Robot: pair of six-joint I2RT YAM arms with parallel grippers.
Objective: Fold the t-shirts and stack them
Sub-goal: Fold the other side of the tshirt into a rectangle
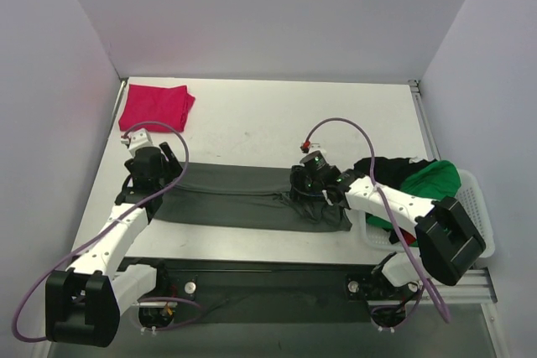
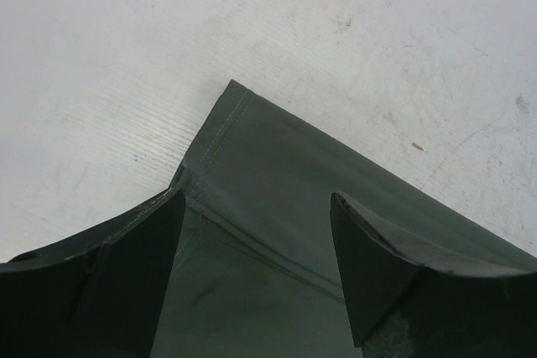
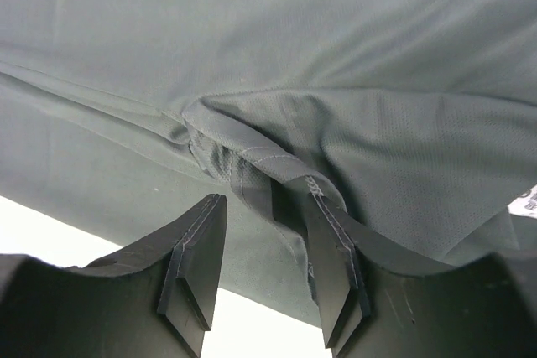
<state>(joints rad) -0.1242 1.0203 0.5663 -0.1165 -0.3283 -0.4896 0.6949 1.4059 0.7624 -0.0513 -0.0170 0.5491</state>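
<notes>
Top external: grey shirt stretched flat along tabletop for folding; left tool held wide over its corner, right tool narrowly parted at its bunched end.

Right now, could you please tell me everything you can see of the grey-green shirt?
The grey-green shirt is thin, matte cloth with stitched hems, folded into a long flat band across the table. Its left corner lies flat below the left fingers, which stand open; its right end is bunched, a hem fold lifted against the right fingers.
</notes>
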